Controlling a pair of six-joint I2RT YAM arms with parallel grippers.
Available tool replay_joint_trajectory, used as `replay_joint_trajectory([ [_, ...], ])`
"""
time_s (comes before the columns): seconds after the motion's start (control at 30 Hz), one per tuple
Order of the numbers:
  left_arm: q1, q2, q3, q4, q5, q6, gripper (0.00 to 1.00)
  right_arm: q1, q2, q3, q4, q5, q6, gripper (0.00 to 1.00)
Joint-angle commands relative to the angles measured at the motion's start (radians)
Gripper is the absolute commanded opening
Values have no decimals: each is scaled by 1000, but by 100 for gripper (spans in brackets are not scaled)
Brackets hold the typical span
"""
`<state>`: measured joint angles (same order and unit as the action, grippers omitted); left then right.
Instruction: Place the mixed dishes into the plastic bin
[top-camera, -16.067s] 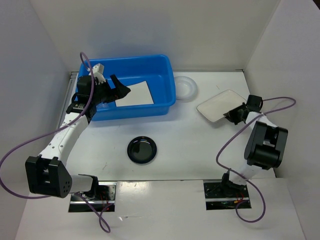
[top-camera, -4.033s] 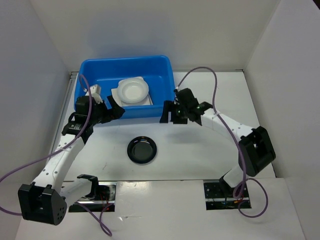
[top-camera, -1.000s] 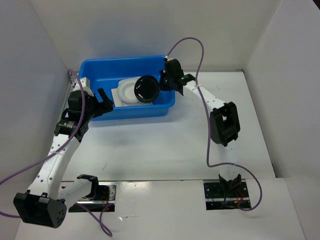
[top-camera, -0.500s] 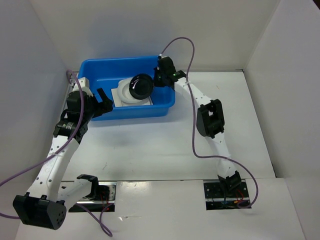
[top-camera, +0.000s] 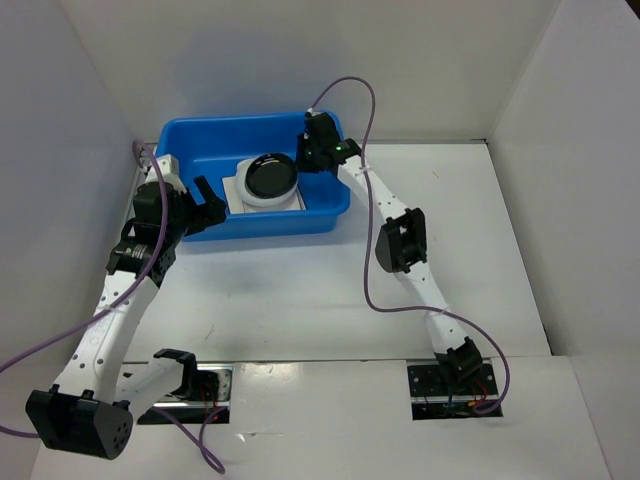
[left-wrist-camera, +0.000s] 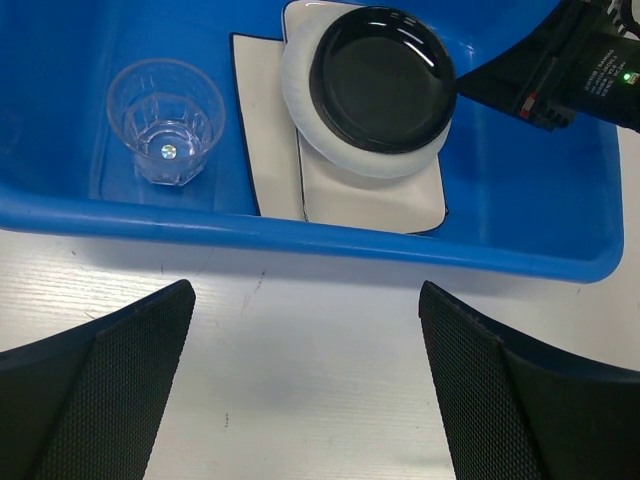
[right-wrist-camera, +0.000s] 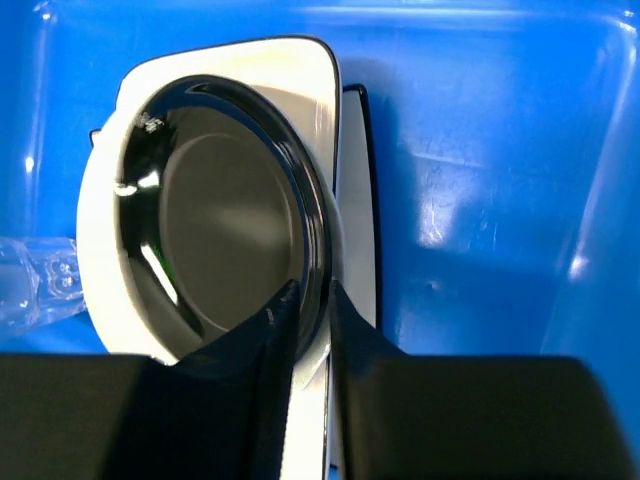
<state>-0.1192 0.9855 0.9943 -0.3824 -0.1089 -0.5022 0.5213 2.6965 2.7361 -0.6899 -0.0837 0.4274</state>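
Note:
The blue plastic bin (top-camera: 200, 135) holds the dishes. The black saucer (top-camera: 270, 175) lies on the white bowl (left-wrist-camera: 295, 95), which sits on the pale plate (left-wrist-camera: 370, 195) and the dark-rimmed square plate (left-wrist-camera: 265, 120). The clear cup (left-wrist-camera: 165, 120) stands upright in the bin's left part. My right gripper (right-wrist-camera: 312, 290) reaches over the bin's right end. Its fingers straddle the saucer's (right-wrist-camera: 230, 240) rim, slightly parted, with a sliver of gap on one side. My left gripper (left-wrist-camera: 305, 290) hangs wide open and empty over the table, just in front of the bin's (left-wrist-camera: 300, 235) near wall.
White walls close in the table on the left, the back and the right. The right arm stretches diagonally from its base (top-camera: 450, 385) up to the bin. A purple cable (top-camera: 365, 100) loops above the bin's right end.
My right gripper has carried the saucer from the table onto the white bowl, and its fingers have parted a little. The left arm has moved a little left.

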Motion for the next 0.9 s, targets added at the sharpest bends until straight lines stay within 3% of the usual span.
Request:
replay_joint_trajectory([
  [0.0, 6, -19, -16, 28, 5, -6, 100, 11, 14, 82, -68, -7, -18, 25],
  [0.13, 6, -19, -16, 37, 5, -6, 100, 11, 14, 106, -89, -16, -29, 38],
  [0.2, 6, -19, -16, 37, 5, -6, 100, 11, -9, 137, -103, -16, -29, 52],
  [0.3, 6, -28, -16, 37, 5, -6, 100, 11, -58, 190, -143, 28, -50, 60],
  [0.4, 6, -39, -16, 37, 26, 5, 100, 11, -124, 270, -239, 71, -88, 77],
  [0.57, 6, -99, -16, 37, -21, -9, 100, 11, -291, 214, -371, 117, -111, 82],
  [0.67, 6, -154, -25, 46, -73, -18, 100, 29, -421, 73, -425, 143, -121, 82],
  [0.77, 6, -186, -34, 46, -124, -18, 100, 40, -681, -316, -276, 205, -121, 86],
  [0.8, 6, -197, -34, 46, -124, -18, 100, 40, -770, -574, -131, 216, -121, 88],
  [0.87, 6, -197, -52, 46, -124, -27, 100, 40, -985, -749, -70, 225, -79, 89],
])
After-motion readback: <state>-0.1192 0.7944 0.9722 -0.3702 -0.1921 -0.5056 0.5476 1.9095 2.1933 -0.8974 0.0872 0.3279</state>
